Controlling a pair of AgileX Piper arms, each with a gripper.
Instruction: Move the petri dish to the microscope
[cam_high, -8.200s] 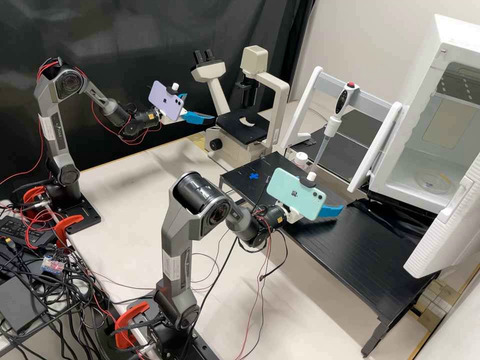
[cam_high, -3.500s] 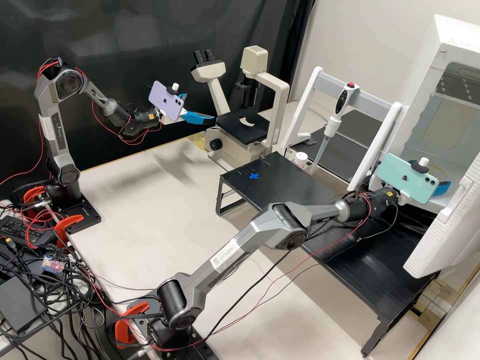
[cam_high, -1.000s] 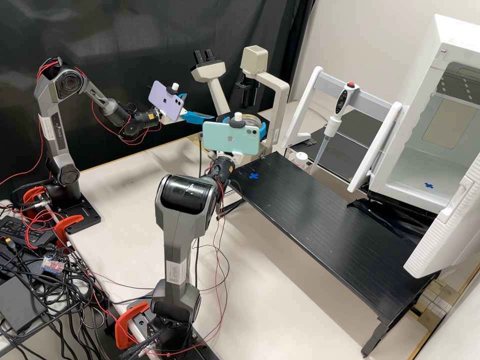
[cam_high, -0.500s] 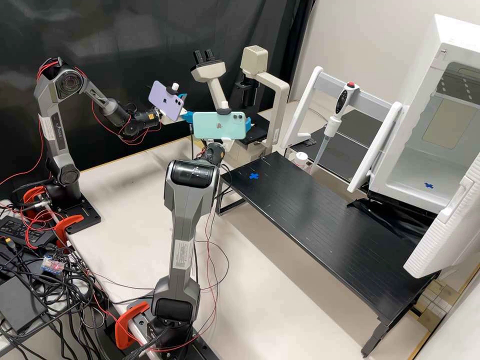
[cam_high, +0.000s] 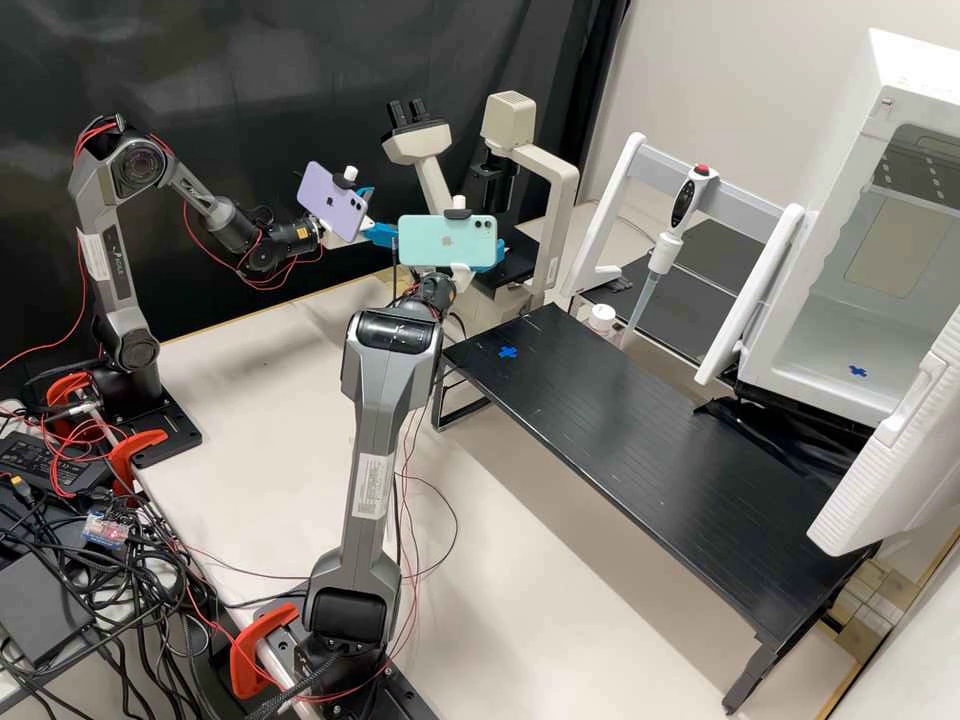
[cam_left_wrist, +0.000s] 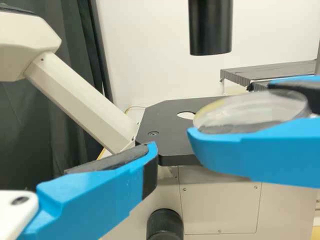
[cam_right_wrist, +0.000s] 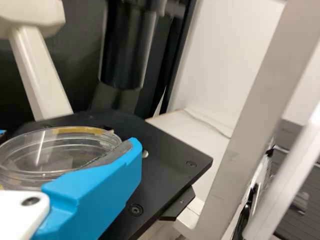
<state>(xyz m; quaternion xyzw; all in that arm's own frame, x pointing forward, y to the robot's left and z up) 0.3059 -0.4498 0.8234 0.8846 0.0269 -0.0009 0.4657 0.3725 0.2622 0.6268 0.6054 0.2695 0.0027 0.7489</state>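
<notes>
L arm (cam_high: 120, 275) arched w/ L gripper (cam_high: 385, 213) spread; R arm (cam_high: 380, 430) leaning fwd w/ R gripper (cam_high: 497, 252) clamped.

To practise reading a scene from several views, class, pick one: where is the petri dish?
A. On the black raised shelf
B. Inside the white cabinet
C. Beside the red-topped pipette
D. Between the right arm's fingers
D: the left wrist view shows the clear petri dish between the right arm's blue fingers.

Pipette (cam_high: 684, 204) on a white-sided stand (cam_high: 604, 213), near a black platform (cam_high: 650, 440).
</notes>
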